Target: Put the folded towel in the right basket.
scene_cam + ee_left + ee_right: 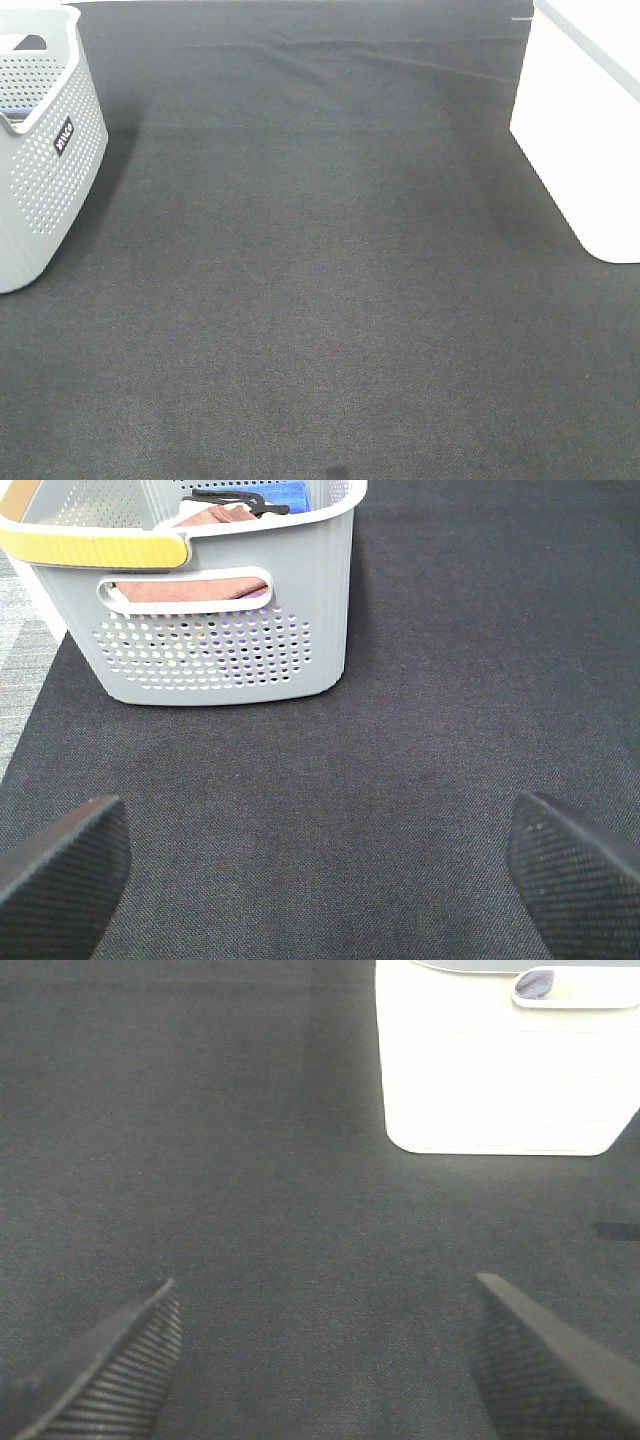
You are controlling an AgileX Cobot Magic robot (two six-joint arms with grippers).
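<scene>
Both our grippers, left gripper (320, 865) and right gripper (325, 1355), hang spread and empty; folded towels (190, 588) lie inside the left basket (220, 650). Grasp one squarely, then cross to the right basket (585, 130).

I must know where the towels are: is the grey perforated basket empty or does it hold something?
Not empty. The grey basket holds a folded brown towel, seen through its handle opening, and something blue behind.

The grey basket (45, 160) bears a small black label (64, 137) (white lettering, too small to read).
</scene>
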